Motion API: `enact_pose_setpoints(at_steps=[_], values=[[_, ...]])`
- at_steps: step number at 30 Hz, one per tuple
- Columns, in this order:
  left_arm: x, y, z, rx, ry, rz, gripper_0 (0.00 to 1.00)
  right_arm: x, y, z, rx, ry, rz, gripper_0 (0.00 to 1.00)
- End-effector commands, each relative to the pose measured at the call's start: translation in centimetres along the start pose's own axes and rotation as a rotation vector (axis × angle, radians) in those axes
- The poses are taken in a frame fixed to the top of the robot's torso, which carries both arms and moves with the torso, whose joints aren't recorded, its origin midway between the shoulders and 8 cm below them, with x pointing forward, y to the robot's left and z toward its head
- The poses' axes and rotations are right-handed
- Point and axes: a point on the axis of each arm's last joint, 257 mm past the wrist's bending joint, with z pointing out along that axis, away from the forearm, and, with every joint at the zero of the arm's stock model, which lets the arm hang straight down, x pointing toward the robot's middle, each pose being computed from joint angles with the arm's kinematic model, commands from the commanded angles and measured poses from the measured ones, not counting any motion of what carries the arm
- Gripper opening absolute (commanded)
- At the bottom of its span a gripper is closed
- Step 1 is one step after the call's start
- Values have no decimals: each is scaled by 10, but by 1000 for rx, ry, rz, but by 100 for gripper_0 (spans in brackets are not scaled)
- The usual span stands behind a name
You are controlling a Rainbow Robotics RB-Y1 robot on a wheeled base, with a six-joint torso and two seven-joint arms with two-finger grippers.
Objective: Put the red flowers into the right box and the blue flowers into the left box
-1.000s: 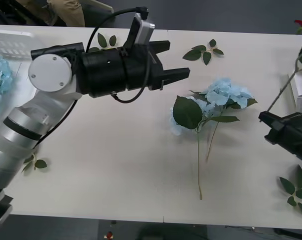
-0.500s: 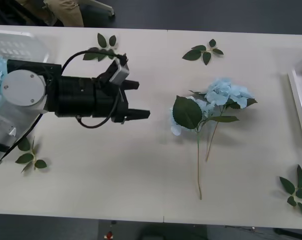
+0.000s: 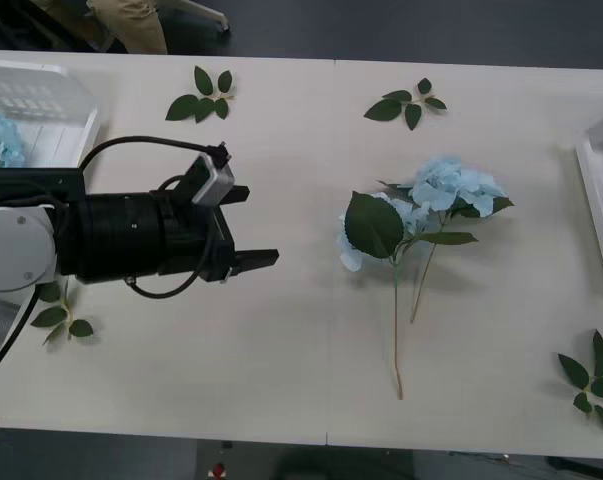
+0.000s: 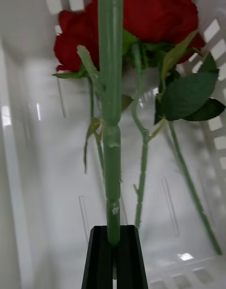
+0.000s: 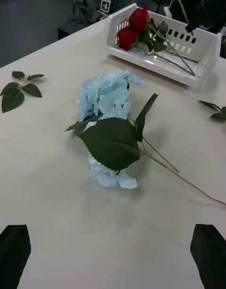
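Note:
Two blue flowers (image 3: 436, 200) lie together mid-table, stems toward the near edge; the left wrist view shows these blue flowers (image 5: 104, 100) ahead. My left gripper (image 3: 249, 226) hovers open and bare, well left of them. The left box (image 3: 41, 105) sits at the far left with a blue flower (image 3: 1, 140) inside. In the right wrist view, my right gripper (image 4: 113, 232) is shut on the green stem (image 4: 111, 129) of a red flower, held over the right box (image 4: 28, 152), where red flowers (image 4: 150, 11) lie. From the left wrist, the right box (image 5: 155, 58) holds red flowers (image 5: 134, 25).
Loose green leaf sprigs (image 3: 56, 318) lie at the far side (image 3: 201, 95) (image 3: 409, 103), near the left arm and at the near right corner (image 3: 591, 380). The right box's rim (image 3: 599, 185) shows at the right edge. A dark arm (image 5: 205, 6) hangs over that box.
My left arm has pulled back to the left and toward the near edge, away from the blue flowers. My right gripper, with its rose stem, has left the front view.

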Motion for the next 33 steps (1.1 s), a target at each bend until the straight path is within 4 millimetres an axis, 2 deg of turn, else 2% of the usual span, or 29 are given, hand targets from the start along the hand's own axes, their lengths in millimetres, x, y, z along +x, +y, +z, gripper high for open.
enact_pose_setpoints(at_steps=[1, 4, 9, 13, 16, 23, 26, 27, 28, 29, 30, 33], values=[[-1, -7, -16, -39, -5, -6, 100, -15, -38, -16, 108, 35, -11, 0], [6, 2, -28, -90, 18, 0, 100, -8, -53, -23, 157, 89, -42, 0], [13, 17, -35, -140, 48, 19, 100, 7, -72, -32, 223, 168, -78, 0], [16, 12, -34, -122, 70, 20, 100, 16, -84, -33, 285, 206, -128, 0], [10, 9, -35, -118, 67, 31, 100, 19, -86, -30, 310, 216, -152, 0], [10, 9, -31, -121, 58, 15, 100, 18, -83, -24, 298, 212, -136, 0], [20, 9, -26, -112, 57, -27, 100, 16, -79, -20, 291, 208, -140, 1], [22, 10, -24, -109, 53, -42, 100, 15, -79, -19, 290, 207, -141, 5], [29, 9, -20, -93, 41, -76, 100, 13, -79, -19, 291, 203, -140, 17], [31, 9, -18, -90, 32, -83, 100, 13, -79, -18, 290, 202, -140, 24], [35, 9, -13, -77, 10, -96, 100, 12, -79, -18, 289, 200, -143, 41], [41, 7, 2, -12, -54, -147, 100, 11, -78, -18, 286, 197, -148, 74]])
